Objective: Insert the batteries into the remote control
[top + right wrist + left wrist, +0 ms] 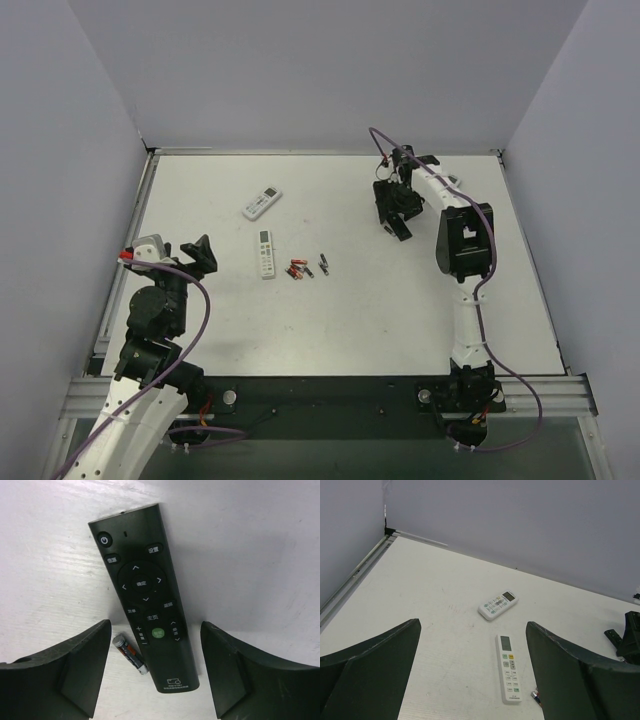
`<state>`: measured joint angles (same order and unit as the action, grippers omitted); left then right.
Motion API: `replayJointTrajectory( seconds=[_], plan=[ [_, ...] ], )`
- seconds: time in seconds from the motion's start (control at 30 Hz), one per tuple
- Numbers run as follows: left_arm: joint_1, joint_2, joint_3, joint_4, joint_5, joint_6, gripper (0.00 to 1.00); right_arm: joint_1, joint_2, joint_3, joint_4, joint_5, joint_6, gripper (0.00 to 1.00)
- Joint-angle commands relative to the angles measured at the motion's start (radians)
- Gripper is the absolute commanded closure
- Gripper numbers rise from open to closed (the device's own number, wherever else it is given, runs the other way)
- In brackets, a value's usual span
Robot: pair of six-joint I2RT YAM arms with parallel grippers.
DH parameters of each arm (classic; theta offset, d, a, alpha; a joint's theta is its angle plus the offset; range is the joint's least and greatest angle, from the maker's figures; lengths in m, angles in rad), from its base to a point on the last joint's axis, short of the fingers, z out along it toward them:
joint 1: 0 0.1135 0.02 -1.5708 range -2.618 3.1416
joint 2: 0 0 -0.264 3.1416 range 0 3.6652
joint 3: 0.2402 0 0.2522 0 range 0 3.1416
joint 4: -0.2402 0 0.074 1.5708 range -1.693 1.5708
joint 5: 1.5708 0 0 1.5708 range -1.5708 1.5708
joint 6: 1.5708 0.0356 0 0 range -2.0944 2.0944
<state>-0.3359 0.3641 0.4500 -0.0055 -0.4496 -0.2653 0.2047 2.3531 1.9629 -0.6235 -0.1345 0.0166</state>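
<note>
A black remote control (145, 600) lies face up on the white table, buttons showing. A red-and-black battery (130, 654) lies against its left side. My right gripper (155, 672) hangs just above them, jaws apart, one finger on each side of the remote's lower end and touching neither. In the top view that gripper (393, 212) is at the back right. More batteries (298, 269) lie mid-table, a dark grey one (324, 264) beside them. My left gripper (200, 255) stands wide open at the left, holding nothing.
Two white remotes lie left of centre, one angled (498, 604) and one lengthwise (509, 668). Grey walls close the table on three sides. The right arm's white forearm (463, 240) hangs over the right half. A metal rail (330, 385) runs along the near edge.
</note>
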Motion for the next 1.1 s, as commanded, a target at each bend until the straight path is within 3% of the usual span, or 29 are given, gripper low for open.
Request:
replayJointTrajectory(
  seconds=[0.0, 0.07, 0.23, 0.37, 0.47, 0.6, 0.77, 1.07],
  plan=[
    [-0.006, 0.003, 0.042, 0.009, -0.005, 0.011, 0.03, -0.013, 0.021, 0.048, -0.076, 0.033, 0.003, 0.35],
    [-0.006, 0.001, 0.044, 0.007, -0.004, 0.009, 0.03, -0.024, 0.021, 0.047, -0.077, 0.036, 0.011, 0.38],
    [-0.008, -0.002, 0.046, -0.002, -0.001, 0.005, 0.03, -0.057, 0.015, 0.027, -0.084, 0.042, 0.017, 0.56],
    [-0.012, -0.002, 0.046, -0.027, 0.026, 0.003, 0.03, -0.064, -0.032, -0.005, -0.079, 0.042, -0.003, 0.81],
    [-0.015, -0.001, 0.044, -0.021, 0.078, 0.0, 0.03, -0.065, -0.089, -0.027, -0.071, 0.033, -0.009, 0.89],
    [-0.015, 0.002, 0.033, 0.028, 0.204, -0.031, 0.03, -0.065, -0.23, -0.084, -0.048, 0.015, 0.014, 0.93],
    [-0.015, 0.074, 0.036, 0.099, 0.409, -0.124, 0.03, -0.042, -0.434, -0.275, 0.036, -0.08, 0.074, 0.94],
    [-0.028, 0.336, 0.075, 0.398, 0.845, -0.299, 0.03, 0.125, -0.854, -0.686, 0.361, -0.454, 0.232, 0.93]
  ],
)
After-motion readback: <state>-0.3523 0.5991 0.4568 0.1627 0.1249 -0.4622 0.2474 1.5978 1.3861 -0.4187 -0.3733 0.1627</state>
